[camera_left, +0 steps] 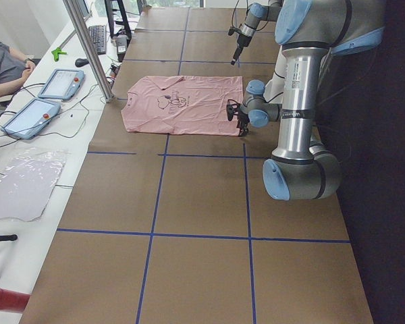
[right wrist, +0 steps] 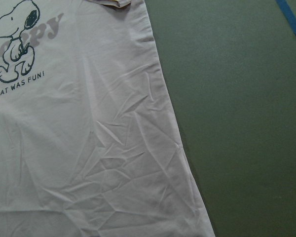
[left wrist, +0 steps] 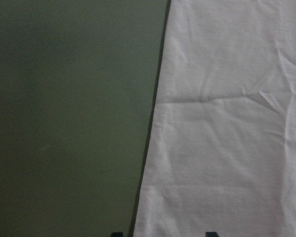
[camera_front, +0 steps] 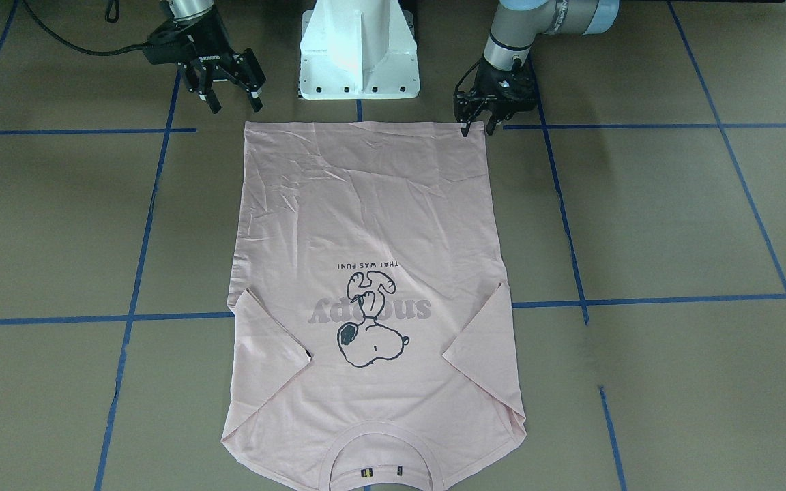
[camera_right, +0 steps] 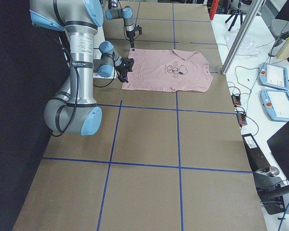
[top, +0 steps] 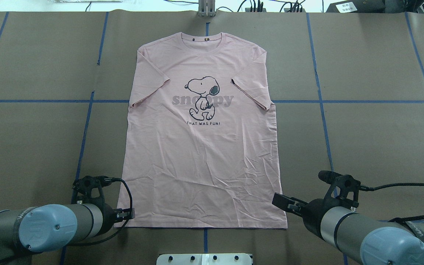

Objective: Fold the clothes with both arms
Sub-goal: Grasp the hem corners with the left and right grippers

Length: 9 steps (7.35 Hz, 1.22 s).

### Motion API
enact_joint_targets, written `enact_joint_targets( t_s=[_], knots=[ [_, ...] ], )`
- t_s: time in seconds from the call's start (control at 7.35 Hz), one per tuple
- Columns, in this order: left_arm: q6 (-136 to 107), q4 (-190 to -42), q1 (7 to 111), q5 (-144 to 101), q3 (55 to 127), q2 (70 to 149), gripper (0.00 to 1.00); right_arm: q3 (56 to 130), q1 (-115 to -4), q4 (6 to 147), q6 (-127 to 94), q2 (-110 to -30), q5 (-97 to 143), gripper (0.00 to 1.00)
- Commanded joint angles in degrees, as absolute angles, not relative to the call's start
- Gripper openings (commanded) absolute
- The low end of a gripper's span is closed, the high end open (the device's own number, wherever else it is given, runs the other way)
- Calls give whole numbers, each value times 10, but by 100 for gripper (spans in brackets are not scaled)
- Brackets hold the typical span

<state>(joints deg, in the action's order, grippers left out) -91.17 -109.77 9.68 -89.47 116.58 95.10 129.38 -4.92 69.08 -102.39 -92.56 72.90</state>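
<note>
On the brown table [top: 374, 140], within the blue tape lines [top: 84, 140], I see the pale pink Snoopy T-shirt [top: 201, 158] lying flat, print up. Its collar is at the far side from the robot, and both sleeves are folded in over the front. My left gripper [camera_front: 478, 128] sits low at the hem corner on its side. Its jaws are parted, the shirt's side edge runs between the fingertips in the wrist view, and I see nothing clamped. My right gripper [camera_front: 235, 103] hangs just short of the other hem corner, jaws apart and empty.
</note>
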Motion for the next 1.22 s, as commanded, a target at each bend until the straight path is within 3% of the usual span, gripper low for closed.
enact_joint_targets(
  t_s=[0.0,0.14,0.54,0.68,1.09],
  knots=[
    [-913,-1098,91,-896,1165,951,33,1294,-49,691,-1024,-925,729,96],
    [-912,-1098,90,-896,1165,951,22,1294,-49,691,-1024,-925,729,96],
    [-911,-1098,85,-896,1167,951,22,1294,-48,691,-1024,-925,729,96],
    [-911,-1098,85,-895,1167,951,0,1293,-47,691,-1025,-925,728,95],
    [-911,-1097,85,-896,1172,953,0,1285,-33,713,-1064,-922,731,59]
  ],
)
